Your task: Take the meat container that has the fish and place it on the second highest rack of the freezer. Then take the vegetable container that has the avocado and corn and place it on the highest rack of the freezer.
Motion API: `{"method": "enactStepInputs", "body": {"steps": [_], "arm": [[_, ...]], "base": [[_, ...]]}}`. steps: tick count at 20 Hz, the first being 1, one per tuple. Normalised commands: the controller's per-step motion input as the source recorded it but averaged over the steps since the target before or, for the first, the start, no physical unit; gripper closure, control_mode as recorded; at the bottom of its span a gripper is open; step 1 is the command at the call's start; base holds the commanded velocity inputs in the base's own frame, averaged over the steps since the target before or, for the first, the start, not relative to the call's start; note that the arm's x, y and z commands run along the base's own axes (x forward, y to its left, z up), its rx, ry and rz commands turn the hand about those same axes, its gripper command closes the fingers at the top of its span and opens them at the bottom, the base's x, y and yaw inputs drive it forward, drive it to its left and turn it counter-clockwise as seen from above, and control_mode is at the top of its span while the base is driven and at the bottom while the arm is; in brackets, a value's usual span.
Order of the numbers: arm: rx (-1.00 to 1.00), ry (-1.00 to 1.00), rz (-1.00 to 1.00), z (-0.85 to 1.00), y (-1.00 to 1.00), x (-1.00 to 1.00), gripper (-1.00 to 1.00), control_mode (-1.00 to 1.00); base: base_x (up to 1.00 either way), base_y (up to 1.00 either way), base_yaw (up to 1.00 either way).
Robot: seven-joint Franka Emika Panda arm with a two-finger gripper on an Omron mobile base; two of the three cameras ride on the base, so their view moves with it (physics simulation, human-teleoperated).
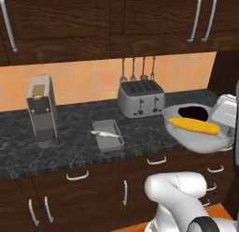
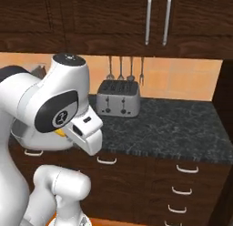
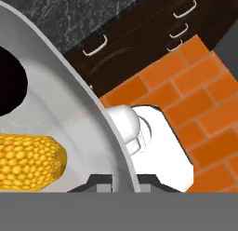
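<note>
Our tool (image 3: 118,187) is clamped on the rim of the vegetable container (image 1: 196,137), one finger inside the wall and one outside, holding it clear of the surface (image 1: 70,142). Just inside the tool lie the corn (image 3: 28,162) and, beyond it, the dark avocado (image 3: 9,85). We judge the bowl stiff, smooth and slippery; gripped at one edge it may tip, and the loose cob could roll. The meat container (image 1: 108,135) with the fish (image 1: 105,133) sits well apart on the surface.
</note>
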Motion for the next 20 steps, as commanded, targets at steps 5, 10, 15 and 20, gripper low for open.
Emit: {"method": "enactStepInputs", "body": {"steps": [5,10,15,20], "arm": [[0.00,0.00,0.00,0.00,0.00,0.00,1.00,1.00],[0.00,0.00,0.00,0.00,0.00,0.00,1.00,1.00],[0.00,0.00,0.00,0.00,0.00,0.00,1.00,1.00],[0.00,0.00,0.00,0.00,0.00,0.00,1.00,1.00]], "base": [[-0.91,0.00,-0.63],[-0.76,0.00,-0.72],[-0.48,-0.12,-0.71],[0.02,-0.36,-0.78]]}}
